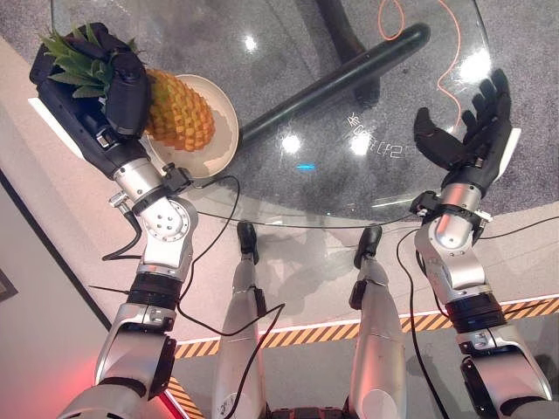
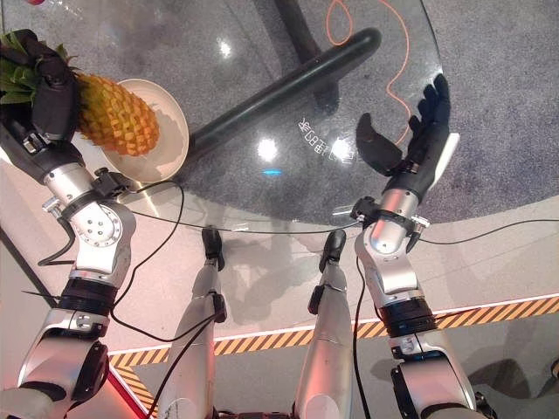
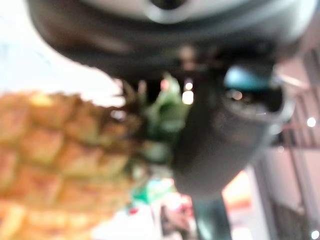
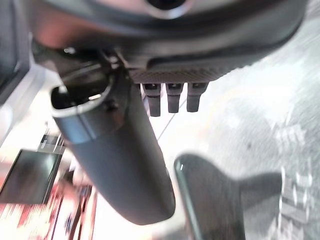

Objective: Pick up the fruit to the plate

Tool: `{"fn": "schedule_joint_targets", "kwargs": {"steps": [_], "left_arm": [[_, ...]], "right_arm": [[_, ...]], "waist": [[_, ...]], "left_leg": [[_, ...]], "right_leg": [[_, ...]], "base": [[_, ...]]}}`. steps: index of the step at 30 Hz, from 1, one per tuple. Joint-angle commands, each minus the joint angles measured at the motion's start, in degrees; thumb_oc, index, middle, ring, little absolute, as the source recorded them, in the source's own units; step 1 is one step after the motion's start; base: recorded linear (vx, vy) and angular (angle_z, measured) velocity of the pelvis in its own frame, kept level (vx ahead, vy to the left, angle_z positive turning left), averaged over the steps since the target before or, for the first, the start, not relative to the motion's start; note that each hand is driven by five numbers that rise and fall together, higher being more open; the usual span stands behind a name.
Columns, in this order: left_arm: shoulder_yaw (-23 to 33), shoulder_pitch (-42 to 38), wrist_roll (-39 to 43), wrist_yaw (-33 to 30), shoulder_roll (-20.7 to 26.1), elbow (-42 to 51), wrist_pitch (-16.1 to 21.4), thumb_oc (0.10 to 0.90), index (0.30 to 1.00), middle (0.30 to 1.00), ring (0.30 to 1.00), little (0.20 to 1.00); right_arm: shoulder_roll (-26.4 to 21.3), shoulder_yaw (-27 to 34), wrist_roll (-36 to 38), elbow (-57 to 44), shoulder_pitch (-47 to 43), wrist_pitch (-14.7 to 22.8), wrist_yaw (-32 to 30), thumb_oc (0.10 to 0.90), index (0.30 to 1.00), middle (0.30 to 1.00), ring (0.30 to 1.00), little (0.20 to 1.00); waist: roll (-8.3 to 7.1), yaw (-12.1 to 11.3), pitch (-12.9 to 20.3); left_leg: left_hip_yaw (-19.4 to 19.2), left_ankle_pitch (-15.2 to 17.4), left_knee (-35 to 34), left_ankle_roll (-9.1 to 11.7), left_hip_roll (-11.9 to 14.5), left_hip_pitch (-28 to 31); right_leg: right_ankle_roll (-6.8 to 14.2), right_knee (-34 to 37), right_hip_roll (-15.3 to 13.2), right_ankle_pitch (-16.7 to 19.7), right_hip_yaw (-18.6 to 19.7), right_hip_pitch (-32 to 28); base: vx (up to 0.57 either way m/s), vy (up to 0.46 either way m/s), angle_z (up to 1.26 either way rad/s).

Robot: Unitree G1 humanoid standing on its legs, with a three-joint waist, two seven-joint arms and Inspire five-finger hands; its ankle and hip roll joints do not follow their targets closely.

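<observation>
1. The left hand (image 1: 105,83) sits at the near left edge of the round glass table (image 1: 367,188), its dark fingers and thumb curled round the leafy crown of the pineapple (image 1: 179,109), so it is clamped on the fruit there.
2. The right hand (image 1: 467,131) hovers over the near right edge of the same table, fingers straight and spread apart, thumb standing off to the side, holding nothing.
3. The pineapple lies tilted on its side, with its golden-orange body over the cream plate (image 1: 223,140) and its crown pointing away from the plate, toward the left hand. Whether the body touches the plate or hangs just above it cannot be told.
4. Its skin is a regular pattern of raised diamond-shaped segments, yellow-orange with darker seams; the crown is a tuft of short, stiff green leaves, partly hidden by the fingers. In the left wrist view the same segmented rind (image 3: 60,160) shows beside the green leaves and the dark thumb.
5. The plate is round and plain, lying on the glass at the table's left side.
6. White lettering (image 1: 380,140) is printed on the glass between the plate and the right hand; it appears upside down and cannot be made out.
7. Farther off, through the glass, a dark tube-shaped table leg (image 1: 336,78) runs diagonally, and a thin orange cord (image 1: 441,61) loops on the table top.
</observation>
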State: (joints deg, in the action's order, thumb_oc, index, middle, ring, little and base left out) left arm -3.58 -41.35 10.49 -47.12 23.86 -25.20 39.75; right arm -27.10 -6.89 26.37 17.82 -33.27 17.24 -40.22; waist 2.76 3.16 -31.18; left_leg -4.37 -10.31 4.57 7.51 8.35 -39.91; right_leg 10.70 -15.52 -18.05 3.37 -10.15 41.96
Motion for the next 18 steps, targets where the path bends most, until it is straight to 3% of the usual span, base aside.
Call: {"fn": "schedule_joint_targets", "kwargs": {"steps": [1,9,18], "left_arm": [[3.6,-8.4,-5.0,-3.4,6.4,2.2,10.0,0.100,0.300,0.300,0.300,0.200],[1.8,-12.7,-5.7,-6.8,9.5,-5.0,11.2,0.100,0.300,0.300,0.300,0.200],[-1.0,-17.3,-4.0,-8.8,12.8,-11.3,11.7,0.100,0.300,0.300,0.300,0.200]], "right_arm": [[-1.8,4.1,4.1,-1.3,-2.4,6.9,-2.2,0.800,0.900,0.900,0.900,0.900],[-3.0,4.3,20.7,15.3,-5.3,9.6,1.6,0.800,0.900,0.900,0.900,0.900],[-3.6,4.9,32.0,30.6,-7.5,10.3,6.5,0.800,0.900,0.900,0.900,0.900]], "waist": [[-2.40,-1.1,1.4],[-2.92,-1.6,1.4],[-3.18,-1.8,1.4]], "left_leg": [[-1.4,2.0,1.1,0.9,2.4,2.9],[-1.1,2.6,2.1,1.5,2.7,2.3],[-1.0,2.8,3.1,1.7,3.0,0.8]], "right_leg": [[0.9,4.5,1.1,4.3,0.3,-2.2],[0.6,4.1,1.5,3.6,-0.4,-2.3],[0.1,3.9,1.8,3.2,-0.8,-1.6]], "base": [[0.00,0.000,-0.05],[0.00,-0.013,-0.06],[0.00,0.000,0.00]]}}
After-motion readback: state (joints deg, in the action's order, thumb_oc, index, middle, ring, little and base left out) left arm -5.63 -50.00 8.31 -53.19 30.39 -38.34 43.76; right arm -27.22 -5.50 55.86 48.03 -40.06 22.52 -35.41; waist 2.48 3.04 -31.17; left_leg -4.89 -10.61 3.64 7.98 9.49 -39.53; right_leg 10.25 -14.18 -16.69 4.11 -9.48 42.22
